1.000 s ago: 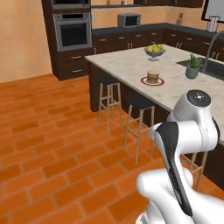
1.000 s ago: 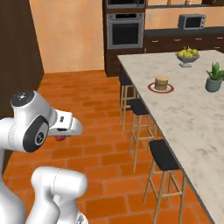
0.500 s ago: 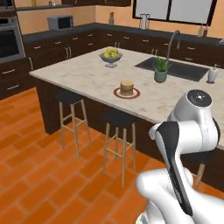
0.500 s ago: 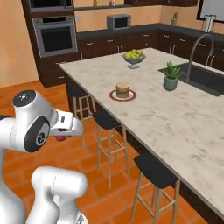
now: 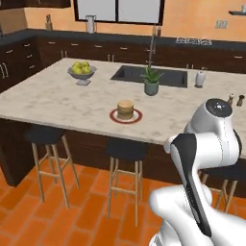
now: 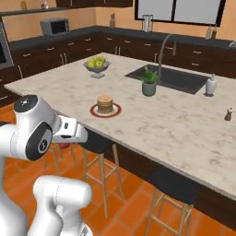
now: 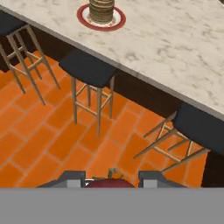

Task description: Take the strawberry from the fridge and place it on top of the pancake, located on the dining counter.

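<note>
End effector (image 7: 111, 180) clamps the strawberry (image 7: 110, 182); arm folded low beside the dining counter (image 7: 175, 39).

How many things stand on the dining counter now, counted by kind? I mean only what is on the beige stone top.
Plate with pancake: 1
Fruit bowl: 1
Potted plant: 1
White bottle: 1
Small shakers: 2
Total on the dining counter: 6
</note>
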